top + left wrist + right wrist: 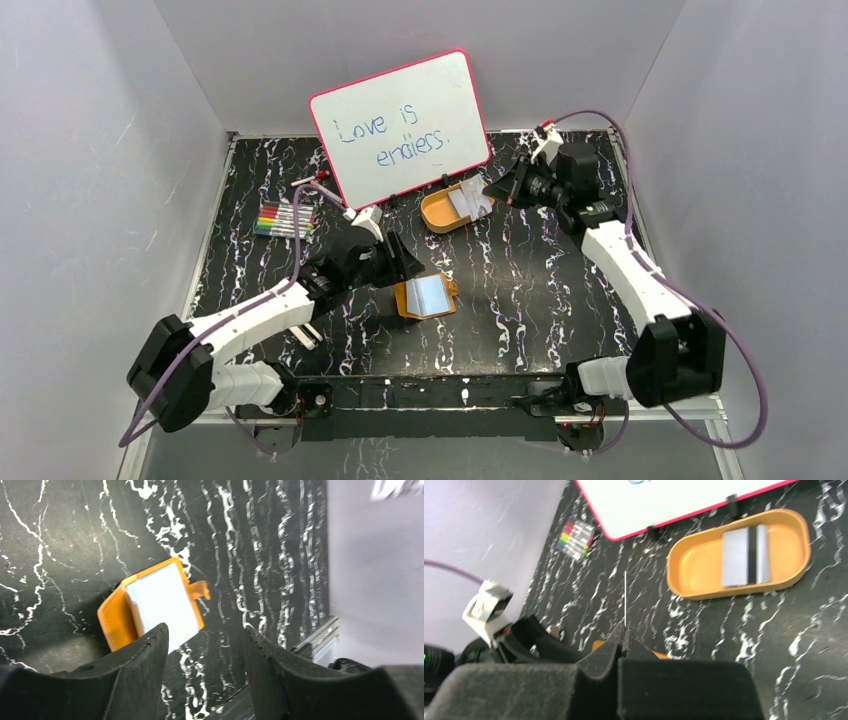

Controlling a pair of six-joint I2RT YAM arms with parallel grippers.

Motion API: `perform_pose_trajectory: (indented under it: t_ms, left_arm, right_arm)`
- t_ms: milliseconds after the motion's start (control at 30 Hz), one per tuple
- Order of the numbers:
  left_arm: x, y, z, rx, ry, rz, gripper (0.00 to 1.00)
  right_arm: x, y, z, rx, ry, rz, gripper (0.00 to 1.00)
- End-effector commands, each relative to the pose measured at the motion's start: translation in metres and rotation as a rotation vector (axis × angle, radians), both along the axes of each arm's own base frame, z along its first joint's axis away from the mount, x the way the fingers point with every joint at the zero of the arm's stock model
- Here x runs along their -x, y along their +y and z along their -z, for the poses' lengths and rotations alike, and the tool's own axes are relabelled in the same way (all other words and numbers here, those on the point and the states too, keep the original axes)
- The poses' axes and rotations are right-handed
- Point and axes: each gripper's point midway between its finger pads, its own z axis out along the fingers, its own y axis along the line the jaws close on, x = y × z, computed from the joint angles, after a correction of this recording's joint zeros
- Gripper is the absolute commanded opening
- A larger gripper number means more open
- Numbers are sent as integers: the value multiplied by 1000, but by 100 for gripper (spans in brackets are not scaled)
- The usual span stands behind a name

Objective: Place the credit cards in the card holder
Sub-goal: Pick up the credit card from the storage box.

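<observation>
Card holder (119,622) orange-tan, lying open, pale-blue card (162,605) on top, snap tab sticking out. Left gripper (205,632) spread, empty. Right gripper (623,632) clamped on white card (625,595), seen edge-on. Tray (694,567) at holder's 1 o'clock: grey card (736,555), dark stripe.

text | whiteboard (400,125), upper centre of the top view, is showing blue handwriting reading "Love is endless." | right wrist view is catching only unreadable strokes at its upper edge

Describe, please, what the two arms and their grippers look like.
Both the left arm and right arm have white shells with black joints, and a purple cable runs along each. The left gripper and right gripper carry matte black wedge-shaped fingers.
</observation>
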Motion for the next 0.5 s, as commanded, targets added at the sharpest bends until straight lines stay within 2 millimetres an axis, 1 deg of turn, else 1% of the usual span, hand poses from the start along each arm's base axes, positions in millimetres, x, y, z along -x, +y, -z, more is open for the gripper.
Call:
perform_pose_trajectory:
  t_ms: [0,100,233,267,333,467]
  left_arm:
    - [-11,3,-49,56,-101,-45,57]
    - [-11,6,-76,120,-155,-73,64]
    - [-5,2,-117,296,-261,-59,71]
    - [0,-1,-123,342,-277,-26,72]
    - [5,-6,-139,418,-336,13,75]
    - [14,-16,-161,526,-437,100,76]
  right_arm:
    - [40,10,-34,-130,-44,-100,0]
    - [66,15,-47,-208,-54,-163,0]
    - [97,21,-59,-323,-37,-238,0]
    - [103,22,-60,-346,-32,-251,0]
    - [113,24,-65,-381,-29,-275,0]
    - [126,32,-70,-428,-16,-322,0]
